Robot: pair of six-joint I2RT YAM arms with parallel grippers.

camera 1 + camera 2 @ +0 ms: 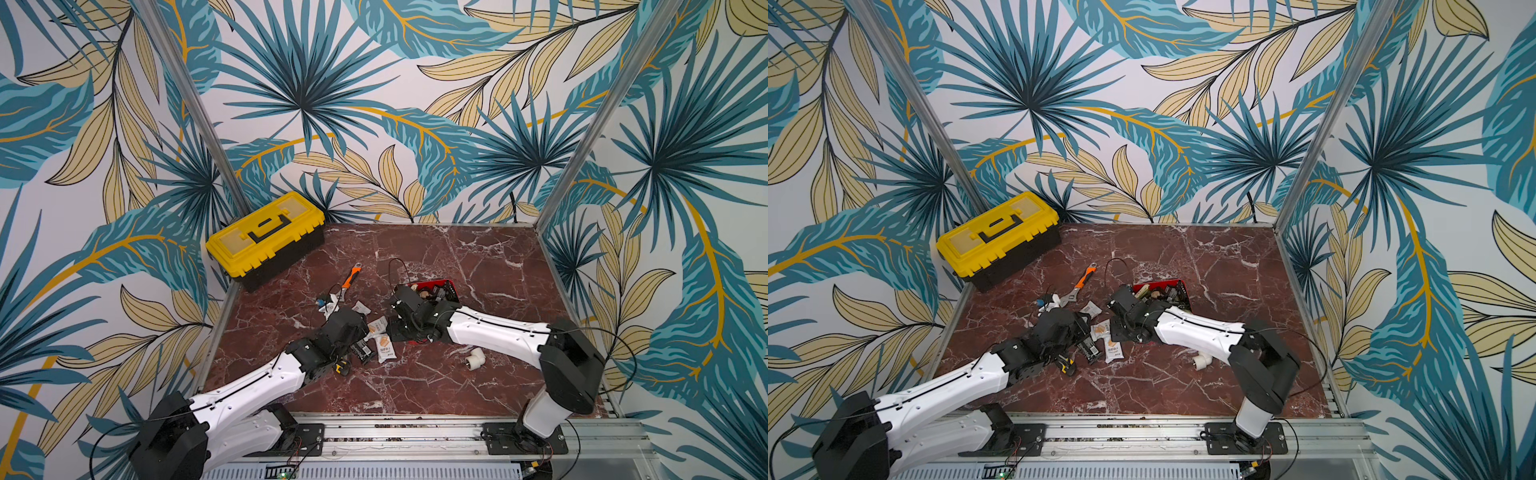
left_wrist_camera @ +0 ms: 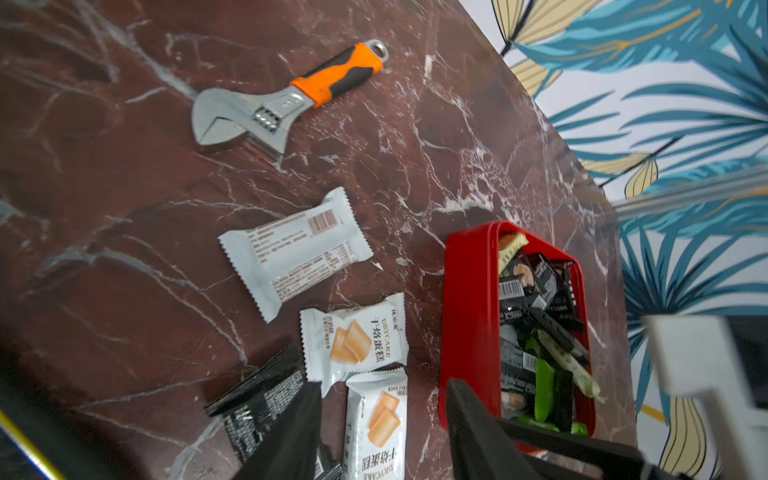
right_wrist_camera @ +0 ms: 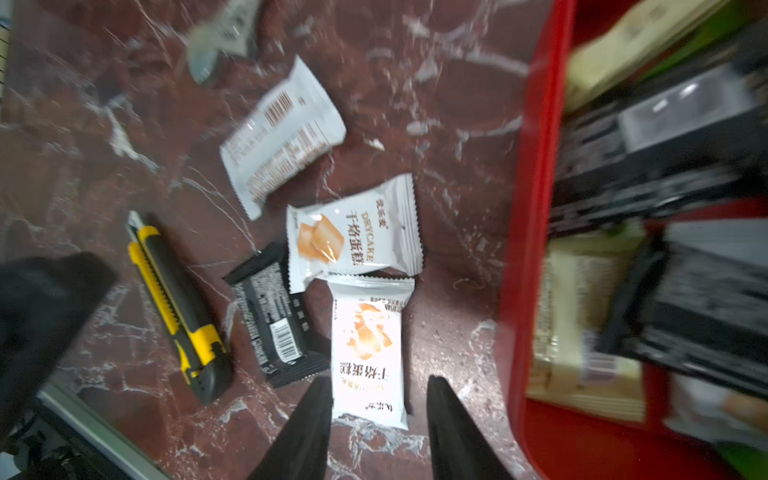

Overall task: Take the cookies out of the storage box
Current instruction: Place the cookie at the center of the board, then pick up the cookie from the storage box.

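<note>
Cookies (image 3: 354, 239): likely light, crinkly, slick pkts, prob. crushable, best pinched across narrow mid-body; R gripper (image 3: 379, 388) & L gripper (image 2: 380, 390) jaws apart, empty, pkt lying between tips.

The shallow plastic storage box (image 2: 469, 311) is red; the flat cookie packets (image 2: 353, 345) are black, green, cream, or white printed orange.

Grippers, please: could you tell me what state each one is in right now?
Left gripper: open, holding nothing.
Right gripper: open, above a white-orange packet, not gripping it.
</note>
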